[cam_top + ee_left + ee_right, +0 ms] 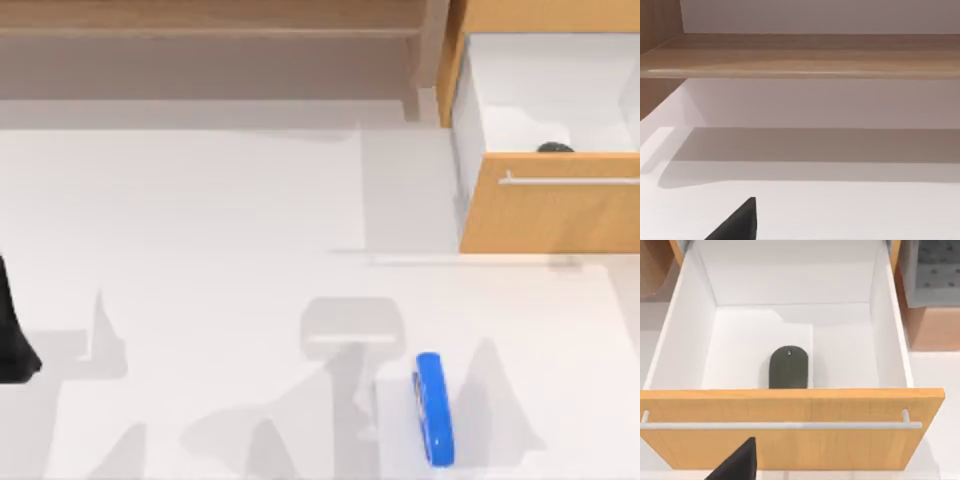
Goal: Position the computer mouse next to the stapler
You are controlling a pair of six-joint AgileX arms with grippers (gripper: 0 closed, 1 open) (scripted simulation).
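The dark grey computer mouse [788, 367] lies inside the open white drawer [886, 340], close behind its wooden front panel. From above, just its top edge [554, 148] peeks over that panel. The bright blue stapler [434, 408] lies flat on the table near the front edge, right of centre, well in front of the drawer. A dark part of my right gripper [738, 464] hangs outside the drawer, in front of the panel and below the handle bar [775, 425]. My left gripper [14, 340] is parked at the table's far left edge, far from both objects.
The wooden drawer front [556, 205] with its metal handle sticks out over the table at the back right. A wooden shelf [200, 20] runs along the back wall. White tabletop [200, 250] spreads between the left arm and the stapler.
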